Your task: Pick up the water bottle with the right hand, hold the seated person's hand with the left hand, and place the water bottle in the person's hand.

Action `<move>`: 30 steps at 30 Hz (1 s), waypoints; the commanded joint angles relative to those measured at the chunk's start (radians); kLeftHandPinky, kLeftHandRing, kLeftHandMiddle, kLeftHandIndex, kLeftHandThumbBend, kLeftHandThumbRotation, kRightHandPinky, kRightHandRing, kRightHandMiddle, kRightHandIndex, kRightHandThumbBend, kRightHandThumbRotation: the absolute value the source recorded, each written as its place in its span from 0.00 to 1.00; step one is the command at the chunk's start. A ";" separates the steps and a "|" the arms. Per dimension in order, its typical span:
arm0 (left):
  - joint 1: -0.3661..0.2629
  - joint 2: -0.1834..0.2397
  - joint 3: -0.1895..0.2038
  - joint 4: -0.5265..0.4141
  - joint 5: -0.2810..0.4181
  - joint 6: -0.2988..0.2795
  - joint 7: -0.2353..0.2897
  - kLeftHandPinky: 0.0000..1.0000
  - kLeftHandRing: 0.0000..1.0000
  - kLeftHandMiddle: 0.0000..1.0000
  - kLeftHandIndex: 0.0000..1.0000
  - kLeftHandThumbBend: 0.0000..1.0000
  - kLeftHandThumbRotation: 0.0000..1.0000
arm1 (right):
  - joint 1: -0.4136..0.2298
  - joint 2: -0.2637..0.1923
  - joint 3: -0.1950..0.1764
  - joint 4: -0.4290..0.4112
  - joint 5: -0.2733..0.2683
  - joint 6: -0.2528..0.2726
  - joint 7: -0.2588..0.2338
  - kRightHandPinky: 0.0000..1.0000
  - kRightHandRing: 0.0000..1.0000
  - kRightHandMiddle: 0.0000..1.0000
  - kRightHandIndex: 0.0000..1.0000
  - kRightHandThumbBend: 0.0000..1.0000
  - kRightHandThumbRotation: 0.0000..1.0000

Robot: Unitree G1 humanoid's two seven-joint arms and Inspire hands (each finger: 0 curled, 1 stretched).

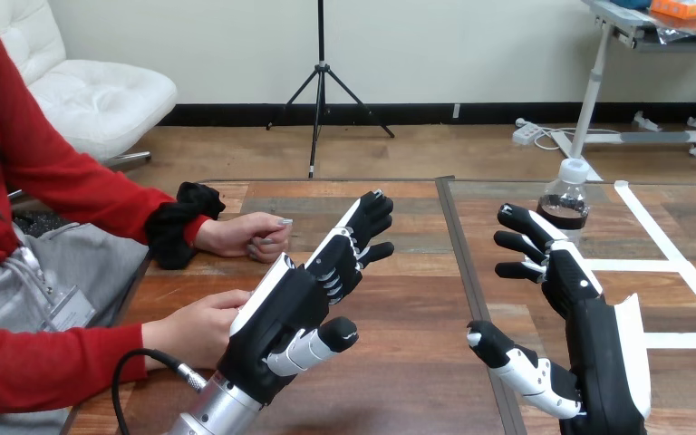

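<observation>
At the left edge of the counter (417, 304), the person's far hand (246, 236) rests loosely curled. The person's near hand (198, 328) lies just beside the robot's left hand (281, 313); I cannot tell whether they touch. The left hand's fingers are straight and spread, holding nothing. Further right, the right hand (589, 326) is likewise spread and empty. Just beyond its fingertips, the water bottle (564, 204) stands upright on the counter.

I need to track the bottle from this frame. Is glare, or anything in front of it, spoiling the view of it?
Head view: the light is even, with no strong glare on the water bottle or the table. The bottle's cap and dark contents show plainly. Fingers of the right hand overlap its lower left edge.
</observation>
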 commanded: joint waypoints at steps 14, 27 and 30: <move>-0.058 0.000 0.006 0.009 0.009 -0.023 0.006 0.92 0.99 1.00 1.00 1.00 0.82 | -0.035 0.057 0.000 -0.037 0.038 -0.022 -0.030 0.29 0.42 0.62 0.57 1.00 0.55; -0.055 -0.002 0.004 0.006 0.026 -0.023 0.022 0.91 0.98 1.00 1.00 1.00 0.82 | -0.057 0.153 -0.024 -0.035 -0.087 -0.113 -0.242 0.09 0.12 0.17 0.16 0.83 0.28; -0.056 -0.002 0.004 0.006 0.029 -0.024 0.024 0.91 0.98 1.00 1.00 1.00 0.82 | -0.056 0.151 -0.014 -0.039 -0.078 -0.118 -0.236 0.07 0.10 0.14 0.13 0.78 0.24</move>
